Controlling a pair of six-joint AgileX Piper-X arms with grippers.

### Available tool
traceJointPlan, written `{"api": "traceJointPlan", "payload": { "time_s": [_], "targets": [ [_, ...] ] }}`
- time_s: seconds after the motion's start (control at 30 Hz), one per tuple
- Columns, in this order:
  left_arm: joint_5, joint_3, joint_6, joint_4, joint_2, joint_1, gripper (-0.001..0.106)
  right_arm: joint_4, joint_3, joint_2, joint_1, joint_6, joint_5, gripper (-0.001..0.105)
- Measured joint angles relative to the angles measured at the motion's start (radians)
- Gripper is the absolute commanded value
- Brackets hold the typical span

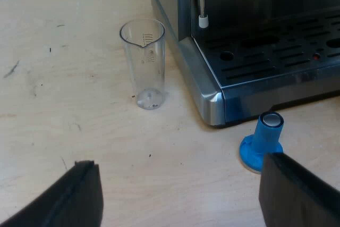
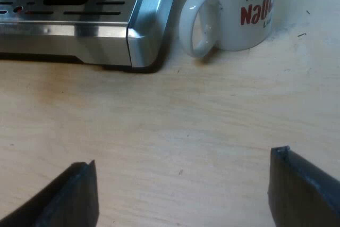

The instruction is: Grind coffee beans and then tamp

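Note:
A blue tamper [image 1: 262,143] stands upright on the wooden table just before the espresso machine's drip tray corner [image 1: 212,99]. A clear measuring glass [image 1: 144,62] stands upright beside the machine's side. My left gripper [image 1: 180,195] is open above the bare table, with one finger [image 1: 297,195] close to the tamper's base and not touching it. My right gripper [image 2: 183,192] is open over bare table, a short way from the machine's other tray corner [image 2: 139,30] and a white mug [image 2: 234,9] with red lettering.
A thin steam wand with a white tip [image 1: 203,21] hangs above the slotted drip tray [image 1: 276,51]. The mug's handle [image 2: 194,25] points toward the machine's tray edge. Bare wooden table [image 2: 175,126] lies between the right fingers and the machine.

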Motion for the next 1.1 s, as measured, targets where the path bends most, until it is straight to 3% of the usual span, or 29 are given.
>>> {"api": "traceJointPlan", "payload": {
  "time_s": [0.47, 0.6, 0.9, 1.1],
  "targets": [
    [0.0, 0.0, 0.0, 0.0, 0.0, 0.0, 0.064, -0.011, 0.0, 0.0, 0.0, 0.0, 0.0, 0.068],
    [0.035, -0.004, 0.0, 0.0, 0.0, 0.0, 0.064, -0.011, -0.013, 0.0, 0.0, 0.0, 0.0, 0.068],
    [0.052, -0.065, 0.0, -0.074, 0.07, -0.042, 0.064, -0.002, -0.163, 0.129, 0.0, -0.08, -0.07, 0.068],
    [0.073, -0.07, 0.0, -0.161, 0.175, -0.147, 0.064, 0.018, -0.259, 0.276, 0.057, -0.138, -0.136, 0.068]
  ]
}}
